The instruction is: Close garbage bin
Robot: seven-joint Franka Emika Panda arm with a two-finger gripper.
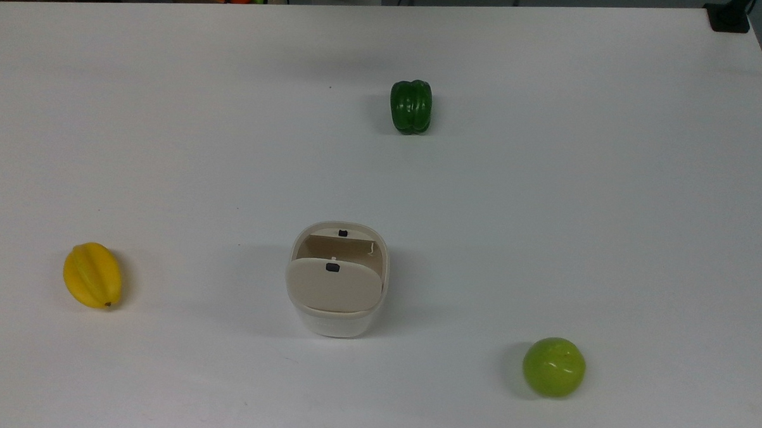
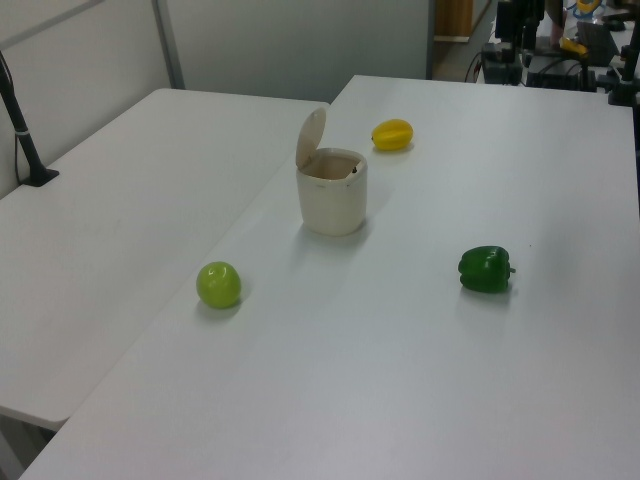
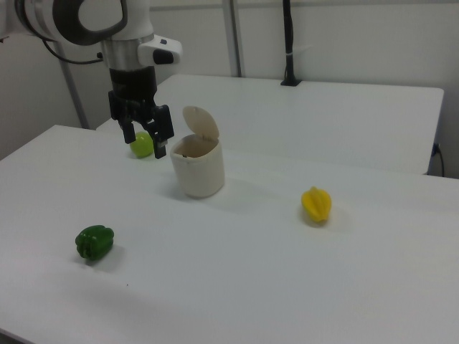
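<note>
The garbage bin (image 1: 336, 328) (image 2: 333, 205) (image 3: 199, 172) is a small cream-white tub in the middle of the white table. Its beige lid (image 1: 334, 289) (image 2: 311, 138) (image 3: 201, 123) stands raised on its hinge, so the bin's mouth is uncovered; a small black button sits on the lid. In the right view my gripper (image 3: 146, 145) hangs above the table just left of the bin, well above its rim and apart from it. Its two black fingers are open with nothing between them.
A green bell pepper (image 1: 411, 106) (image 2: 485, 270) (image 3: 95, 242), a yellow starfruit (image 1: 92, 275) (image 2: 392, 134) (image 3: 316, 204) and a green apple (image 1: 554, 367) (image 2: 219, 285) (image 3: 143, 146) lie spread around the bin. A second white table (image 2: 120, 190) adjoins. A black pole (image 3: 288, 43) stands at the back.
</note>
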